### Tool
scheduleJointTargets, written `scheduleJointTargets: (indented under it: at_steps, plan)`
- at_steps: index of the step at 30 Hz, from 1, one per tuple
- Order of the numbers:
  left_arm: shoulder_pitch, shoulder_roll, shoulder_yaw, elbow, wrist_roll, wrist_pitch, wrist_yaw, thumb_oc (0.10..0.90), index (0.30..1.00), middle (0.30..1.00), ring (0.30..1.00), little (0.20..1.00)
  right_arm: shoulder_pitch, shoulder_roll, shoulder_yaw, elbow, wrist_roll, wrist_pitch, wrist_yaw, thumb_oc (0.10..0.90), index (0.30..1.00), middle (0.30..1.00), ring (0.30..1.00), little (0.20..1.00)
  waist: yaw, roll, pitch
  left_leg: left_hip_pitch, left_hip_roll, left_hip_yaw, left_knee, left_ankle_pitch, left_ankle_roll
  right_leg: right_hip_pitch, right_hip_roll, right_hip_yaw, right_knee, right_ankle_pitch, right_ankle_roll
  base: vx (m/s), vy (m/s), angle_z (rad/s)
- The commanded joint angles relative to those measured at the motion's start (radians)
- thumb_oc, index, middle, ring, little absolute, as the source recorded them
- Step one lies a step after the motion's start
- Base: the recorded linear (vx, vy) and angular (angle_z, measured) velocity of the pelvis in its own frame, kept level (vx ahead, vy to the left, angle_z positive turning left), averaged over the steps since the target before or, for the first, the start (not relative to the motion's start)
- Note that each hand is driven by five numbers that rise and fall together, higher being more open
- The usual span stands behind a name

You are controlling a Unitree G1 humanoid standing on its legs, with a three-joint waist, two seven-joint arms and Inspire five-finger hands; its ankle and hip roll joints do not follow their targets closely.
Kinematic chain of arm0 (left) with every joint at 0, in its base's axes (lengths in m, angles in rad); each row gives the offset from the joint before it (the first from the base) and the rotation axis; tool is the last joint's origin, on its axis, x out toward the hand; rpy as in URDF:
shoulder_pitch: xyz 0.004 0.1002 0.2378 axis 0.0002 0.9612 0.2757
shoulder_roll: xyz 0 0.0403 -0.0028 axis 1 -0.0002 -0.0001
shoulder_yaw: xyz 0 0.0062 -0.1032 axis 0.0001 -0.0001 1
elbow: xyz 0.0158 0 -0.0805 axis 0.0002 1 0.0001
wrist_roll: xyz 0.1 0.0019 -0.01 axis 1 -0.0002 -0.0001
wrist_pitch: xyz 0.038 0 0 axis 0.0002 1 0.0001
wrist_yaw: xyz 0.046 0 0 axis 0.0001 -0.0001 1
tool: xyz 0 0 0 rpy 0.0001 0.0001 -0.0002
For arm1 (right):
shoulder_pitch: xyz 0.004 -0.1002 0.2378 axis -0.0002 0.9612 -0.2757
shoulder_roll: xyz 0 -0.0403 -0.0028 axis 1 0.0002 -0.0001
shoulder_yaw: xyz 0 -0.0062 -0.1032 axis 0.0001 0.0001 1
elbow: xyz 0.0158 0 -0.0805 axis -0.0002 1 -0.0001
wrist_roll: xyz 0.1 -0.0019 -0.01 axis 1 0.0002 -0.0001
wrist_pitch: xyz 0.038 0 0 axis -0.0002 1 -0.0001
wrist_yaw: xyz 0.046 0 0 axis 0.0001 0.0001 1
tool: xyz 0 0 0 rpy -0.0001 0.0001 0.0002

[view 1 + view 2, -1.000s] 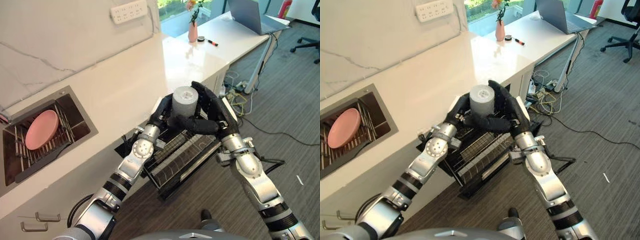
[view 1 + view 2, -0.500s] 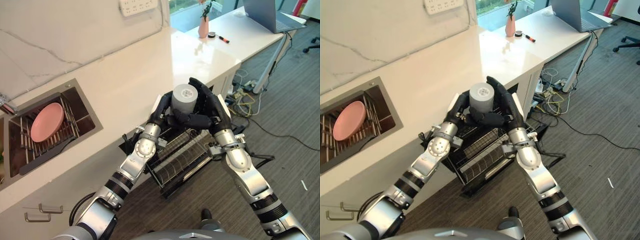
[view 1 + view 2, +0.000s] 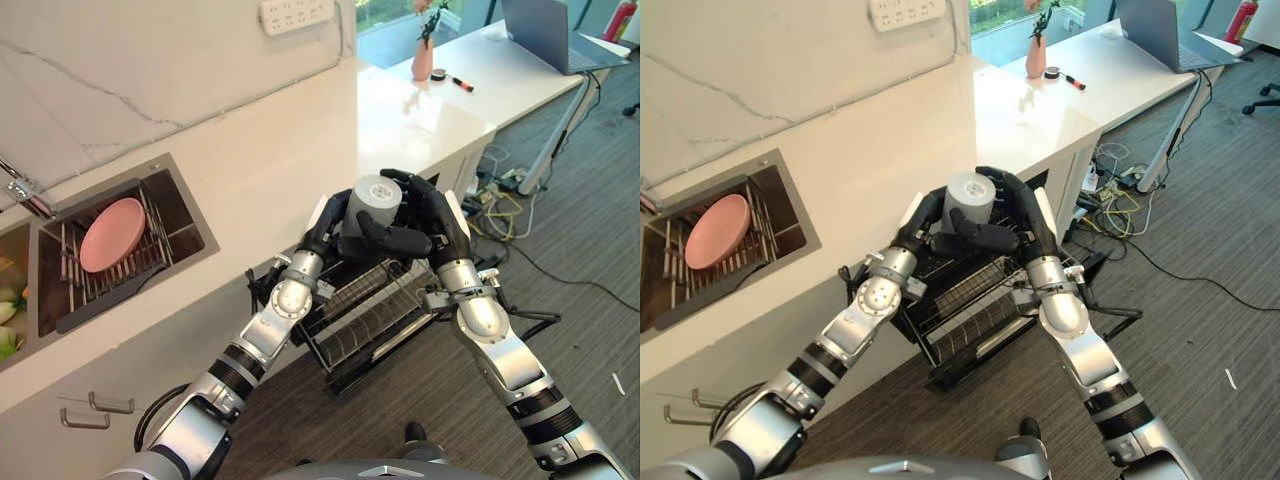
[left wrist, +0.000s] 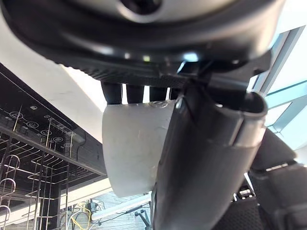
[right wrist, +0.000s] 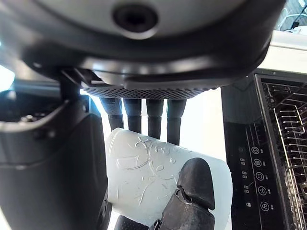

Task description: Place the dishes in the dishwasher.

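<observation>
Dishes number two: one pale grey cylindrical cup (image 3: 372,205) held up in the air, and one round pink plate (image 3: 112,220) standing on edge in the wire drying rack (image 3: 95,282) of the steel sink (image 3: 193,222), well apart from the cup. One pulled-out black wire dishwasher rack (image 3: 372,320) sits below the white counter (image 3: 260,170), directly under the cup.

Both dark hands are on the cup. The left hand (image 3: 327,222) has its fingers curled round the cup's far side, and the right hand (image 3: 425,215) is closing round it from the other side, its thumb lying across the front of the cup. Only the left is clamped on the grey cup, which hangs above the rack and touches neither the rack nor the counter.

The cup is matte and light grey, its upward end a flat disc with a small round mark in the middle. In the right wrist view its side (image 5: 148,179) carries a faint raised scribble-like pattern; in the left wrist view the wall (image 4: 129,153) looks plain and smooth.

Whether that upward end is the base or a closed top cannot be told. The cup's lower half is hidden by the fingers, and the rack's back part is hidden behind the hands and the counter's edge. Further along the counter stand one pink vase (image 3: 423,60) with flowers and one red-and-black marker (image 3: 461,82); one white power strip (image 3: 296,13) is fixed to the wall.
</observation>
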Motion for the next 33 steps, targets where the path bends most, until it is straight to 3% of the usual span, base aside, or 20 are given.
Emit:
scheduleJointTargets:
  at_steps: [1, 6, 7, 8, 9, 15, 19, 27, 33]
  plan:
    - [-0.194, -0.051, -0.043, -0.033, 0.079, -0.117, 0.018, 0.400, 0.300, 0.300, 0.300, 0.300, -0.071, 0.114, 0.016, -0.106, 0.097, -0.100, -0.004, 0.400, 0.300, 0.300, 0.300, 0.300, 0.002, -0.073, -0.056, 0.064, 0.037, 0.019, 0.072, -0.086, -0.034, -0.012, -0.025, -0.011, 0.013, 0.005, 0.037, 0.00, 0.000, 0.00]
    - [-0.176, -0.052, -0.045, -0.027, 0.072, -0.114, 0.034, 0.416, 0.324, 0.324, 0.324, 0.324, -0.065, 0.121, -0.015, -0.112, 0.048, -0.118, -0.054, 0.400, 0.300, 0.300, 0.300, 0.300, 0.003, -0.072, -0.056, 0.065, 0.038, 0.015, 0.072, -0.088, -0.032, -0.010, -0.024, -0.012, 0.014, 0.004, 0.037, 0.00, 0.000, 0.00]
    - [-0.169, -0.046, -0.046, -0.032, 0.074, -0.115, 0.043, 0.587, 0.580, 0.580, 0.580, 0.580, -0.065, 0.125, -0.037, -0.108, 0.009, -0.126, -0.096, 0.400, 0.300, 0.300, 0.300, 0.300, 0.003, -0.071, -0.056, 0.065, 0.037, 0.013, 0.073, -0.089, -0.032, -0.009, -0.024, -0.012, 0.015, 0.003, 0.037, 0.00, 0.000, 0.00]
    - [-0.165, -0.044, -0.045, -0.035, 0.076, -0.115, 0.046, 0.664, 0.695, 0.695, 0.695, 0.695, -0.065, 0.125, -0.049, -0.106, -0.015, -0.129, -0.116, 0.400, 0.300, 0.300, 0.300, 0.300, 0.004, -0.070, -0.056, 0.065, 0.037, 0.011, 0.072, -0.089, -0.031, -0.008, -0.024, -0.013, 0.015, 0.002, 0.037, 0.00, 0.021, 0.05]
    - [-0.163, -0.042, -0.046, -0.038, 0.076, -0.117, 0.049, 0.800, 0.900, 0.900, 0.900, 0.900, -0.065, 0.125, -0.065, -0.103, -0.039, -0.133, -0.140, 0.400, 0.300, 0.300, 0.300, 0.300, 0.004, -0.070, -0.056, 0.065, 0.037, 0.009, 0.072, -0.089, -0.031, -0.007, -0.024, -0.013, 0.015, 0.001, 0.037, 0.00, 0.016, 0.06]
    - [-0.129, -0.010, -0.027, -0.092, 0.070, -0.129, 0.043, 0.800, 0.900, 0.900, 0.900, 0.900, -0.033, 0.112, -0.181, -0.065, -0.161, -0.130, -0.269, 0.400, 0.300, 0.300, 0.300, 0.300, 0.010, -0.067, -0.058, 0.066, 0.038, -0.006, 0.069, -0.091, -0.029, 0.000, -0.024, -0.021, 0.016, -0.004, 0.036, 0.00, 0.008, 0.08]
    - [-0.077, 0.019, 0.000, -0.164, 0.053, -0.143, 0.020, 0.800, 0.900, 0.900, 0.900, 0.900, 0.005, 0.110, -0.258, -0.013, -0.171, -0.122, -0.323, 0.400, 0.300, 0.300, 0.300, 0.300, 0.023, -0.069, -0.058, 0.065, 0.037, -0.020, 0.066, -0.090, -0.027, 0.008, -0.022, -0.034, 0.016, -0.007, 0.035, 0.00, 0.000, 0.11]
    - [0.010, 0.070, 0.062, -0.281, 0.023, -0.160, -0.012, 0.800, 0.900, 0.900, 0.900, 0.900, 0.052, 0.108, -0.351, 0.062, -0.185, -0.120, -0.373, 0.400, 0.300, 0.300, 0.300, 0.300, 0.052, -0.075, -0.058, 0.060, 0.037, -0.050, 0.051, -0.082, -0.028, 0.017, -0.019, -0.056, 0.013, -0.015, 0.033, -0.01, -0.009, 0.09]
    - [0.071, 0.091, 0.095, -0.330, -0.020, -0.163, -0.038, 0.800, 0.900, 0.900, 0.900, 0.900, 0.080, 0.123, -0.331, 0.112, -0.137, -0.120, -0.335, 0.400, 0.300, 0.300, 0.300, 0.300, 0.071, -0.080, -0.056, 0.055, 0.036, -0.068, 0.034, -0.070, -0.029, 0.022, -0.018, -0.073, 0.011, -0.018, 0.031, -0.01, -0.013, 0.10]
